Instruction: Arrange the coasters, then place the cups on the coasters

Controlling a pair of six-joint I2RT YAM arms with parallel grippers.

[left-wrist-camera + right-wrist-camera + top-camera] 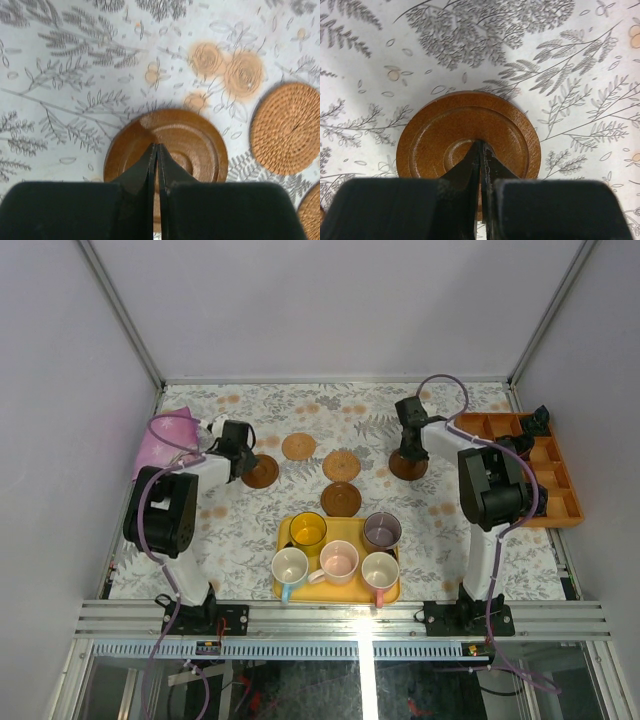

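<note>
Left gripper [156, 150] and right gripper [481, 147], jaws together, each stood tip-down at the centre of its nearer disc, the left dark coaster [195, 145] and the right dark coaster [435, 135], beyond the cups [339, 561] in the yellow tray [346, 528].

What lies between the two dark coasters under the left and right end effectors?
In the top view, two light woven coasters lie on the cloth between the left dark coaster and the right dark coaster.
</note>
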